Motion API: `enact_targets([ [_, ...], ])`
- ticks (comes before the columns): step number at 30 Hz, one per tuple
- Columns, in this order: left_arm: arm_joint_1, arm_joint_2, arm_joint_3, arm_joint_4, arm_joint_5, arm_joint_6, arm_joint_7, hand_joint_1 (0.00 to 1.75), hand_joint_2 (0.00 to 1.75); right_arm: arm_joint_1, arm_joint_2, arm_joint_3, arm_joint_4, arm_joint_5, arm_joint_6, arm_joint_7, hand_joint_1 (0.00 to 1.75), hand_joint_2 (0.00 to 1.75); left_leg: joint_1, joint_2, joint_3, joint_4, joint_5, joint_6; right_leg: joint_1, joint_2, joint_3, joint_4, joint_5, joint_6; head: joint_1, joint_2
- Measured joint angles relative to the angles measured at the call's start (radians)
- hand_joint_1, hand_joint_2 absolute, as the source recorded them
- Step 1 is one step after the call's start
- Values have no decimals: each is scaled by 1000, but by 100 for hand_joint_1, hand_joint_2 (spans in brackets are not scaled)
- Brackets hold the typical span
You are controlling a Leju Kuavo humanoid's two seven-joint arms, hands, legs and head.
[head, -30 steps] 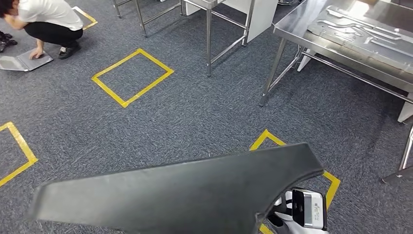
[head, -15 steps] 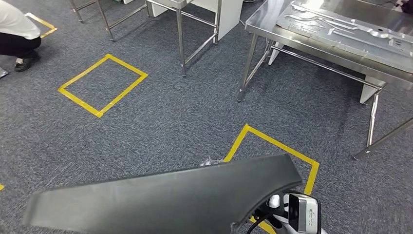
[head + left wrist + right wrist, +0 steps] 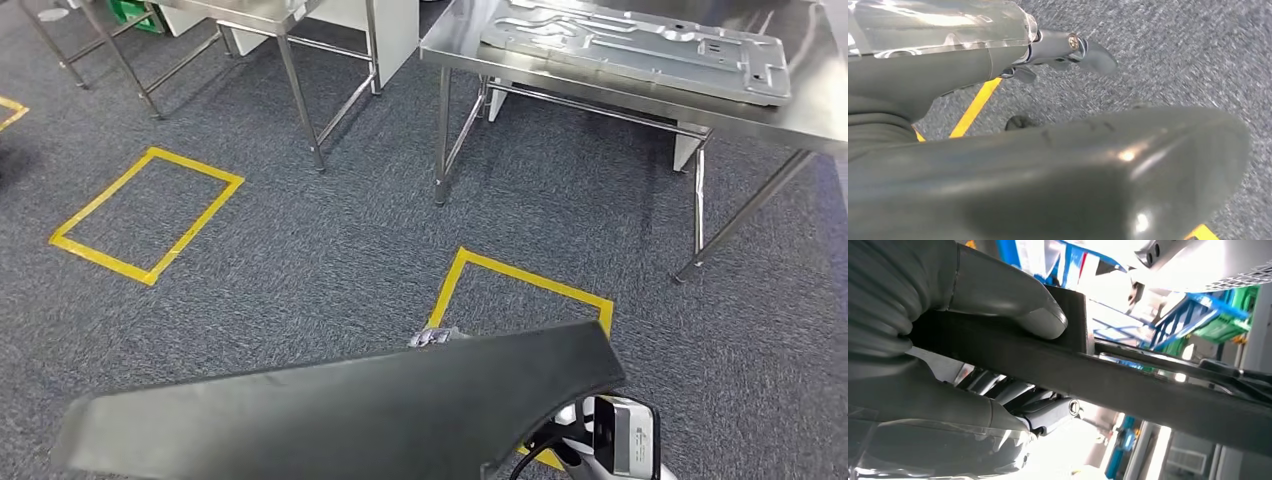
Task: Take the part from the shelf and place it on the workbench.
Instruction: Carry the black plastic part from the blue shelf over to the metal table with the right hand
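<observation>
Right wrist view: the right hand (image 3: 948, 340) grips the part (image 3: 1128, 385), thick grey thumb (image 3: 1013, 300) pressed on one face of the black edge, darker fingers (image 3: 1048, 415) closed under the other face. Left wrist view: the left hand (image 3: 933, 60) lies against the part (image 3: 1073, 175); its fingers (image 3: 1083, 50) stretch past the part's edge and do not grip.

Against the head view of half a second ago, the whole scene has shifted, so the camera has turned. The workbench (image 3: 810, 110) with its pressed metal panel (image 3: 640, 40) now lies more squarely ahead, the crouching person has passed out of frame, and the part (image 3: 340, 415) holds the same place low in the picture.

No legible writing; a small label on the wrist camera housing (image 3: 630, 445) is too fine to read.

The part is a long, flat, dark grey piece, matte, with rounded edges, widest near the middle and tapering to both ends. It is held in the air above the grey carpet (image 3: 300, 260) and a yellow tape square (image 3: 520, 285), well short of the workbench.
</observation>
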Motion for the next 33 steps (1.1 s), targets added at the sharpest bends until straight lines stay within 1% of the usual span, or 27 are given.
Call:
enact_targets([
  [1,2,0,0,0,0,0,0,0,0,2,-1,0,2,0,0,0,175,175,0,-6,-30,52,-15,-2,0,14,0,1,-1,0,0,0],
  [2,4,0,0,0,0,0,0,0,0,4,-2,0,3,0,1,0,175,175,1,-8,-47,74,-10,-4,-1,28,0,2,-2,1,0,0],
  [3,5,0,0,0,0,0,0,0,0,5,-3,0,5,0,1,0,175,175,2,-10,-46,58,15,-6,-2,43,1,5,-3,3,0,0],
  [4,5,0,0,0,0,0,0,0,0,6,-4,0,7,0,0,0,175,175,5,-16,-28,6,54,-8,-3,57,2,10,-6,6,0,0],
  [5,5,0,0,0,0,-1,0,0,0,7,-5,0,8,1,-1,-2,175,175,9,-33,-1,-62,92,-8,-5,69,1,16,-10,11,0,0],
  [6,4,0,0,0,-1,-1,0,0,0,8,-6,0,8,3,-2,-4,175,175,11,-53,24,-122,116,-8,-6,80,-2,25,-15,17,0,0],
  [7,4,0,0,0,-2,-2,-1,0,0,10,-7,0,9,6,-3,-7,175,175,13,-69,41,-162,128,-5,-6,90,-7,32,-18,23,0,0],
  [8,3,0,0,0,-3,-2,-1,0,0,12,-7,-1,9,10,-5,-10,175,175,12,-79,49,-179,128,0,-6,99,-11,36,-19,29,1,0],
  [10,1,-2,0,0,-4,-2,-4,0,0,17,-9,-2,10,17,-10,-15,175,175,10,-65,51,-183,127,15,-8,114,-17,35,-18,41,1,0],
  [11,-1,-2,0,0,-4,-3,-5,0,0,19,-10,-3,10,19,-13,-16,175,175,10,-56,53,-186,129,22,-8,107,-20,40,-20,46,1,0],
  [13,-2,-4,0,0,-3,-4,-9,0,0,20,-11,-4,12,23,-18,-18,175,175,13,-34,59,-193,131,34,-7,57,-47,96,-52,57,6,0],
  [14,-2,-4,0,0,-2,-4,-12,0,0,21,-11,-4,13,25,-19,-18,175,175,11,-23,60,-193,130,38,-7,27,-76,152,-79,62,9,0],
  [15,-1,-4,0,0,-2,-4,-14,0,0,21,-12,-4,16,27,-19,-19,175,175,10,-11,61,-194,128,40,-9,8,-112,220,-108,66,11,0],
  [16,0,-4,0,0,-1,-4,-16,0,0,23,-12,-4,19,29,-19,-20,175,175,9,1,62,-194,126,41,-12,1,-145,279,-128,69,11,0],
  [17,1,-4,0,0,0,-5,-17,0,0,24,-12,-4,22,30,-19,-21,175,175,9,13,64,-193,123,41,-14,-2,-165,310,-130,70,11,0],
  [18,1,-4,0,0,1,-6,-19,0,0,24,-12,-4,25,30,-19,-22,175,175,9,25,66,-193,121,40,-15,-4,-165,303,-113,69,11,0],
  [19,0,-4,0,0,2,-8,-20,0,0,24,-12,-4,28,30,-19,-24,175,175,9,36,71,-193,117,38,-14,-11,-144,258,-81,66,11,0],
  [21,0,-5,0,0,5,-14,-23,0,0,21,-12,-4,31,30,-19,-29,175,175,6,55,83,-194,108,31,-4,-56,-73,119,-17,52,11,0],
  [22,0,-5,0,0,6,-17,-24,0,0,19,-12,-4,31,29,-19,-31,175,175,4,63,87,-194,104,27,2,-76,-47,68,-2,45,11,0],
  [23,0,-5,0,0,7,-19,-25,0,0,17,-12,-4,32,28,-19,-33,175,175,2,73,91,-195,101,22,9,-88,-35,42,1,38,11,0],
  [25,-2,-5,0,0,8,-21,-27,0,0,17,-12,-3,32,27,-19,-34,175,175,-1,94,101,-201,95,11,12,-70,-34,33,-2,29,11,0],
  [26,-4,-5,0,0,9,-22,-28,0,0,18,-12,-3,32,27,-19,-34,175,175,-1,93,107,-202,91,6,8,-58,-30,28,-1,25,10,0],
  [28,-6,-5,0,0,9,-22,-29,0,0,17,-12,-3,32,26,-19,-34,175,175,1,51,96,-161,60,-1,0,-34,-19,15,3,13,7,0],
  [30,-4,-5,0,0,9,-23,-30,0,0,16,-12,-1,33,25,-19,-34,175,175,4,1,39,-46,3,-2,-3,-12,-14,11,3,6,3,0],
  [31,-2,-5,0,0,10,-23,-30,0,0,17,-12,0,33,25,-19,-34,175,175,4,-6,2,18,-19,-3,-1,1,-14,12,2,4,2,0],
  [32,1,-5,0,0,11,-23,-31,0,0,19,-12,1,34,25,-19,-34,175,175,4,-8,-27,60,-24,-4,0,16,-13,14,1,3,2,0],
  [33,3,-5,0,0,12,-25,-31,0,0,21,-12,2,34,25,-19,-34,175,175,4,-9,-41,70,-9,-4,1,31,-13,16,-1,2,2,0],
])
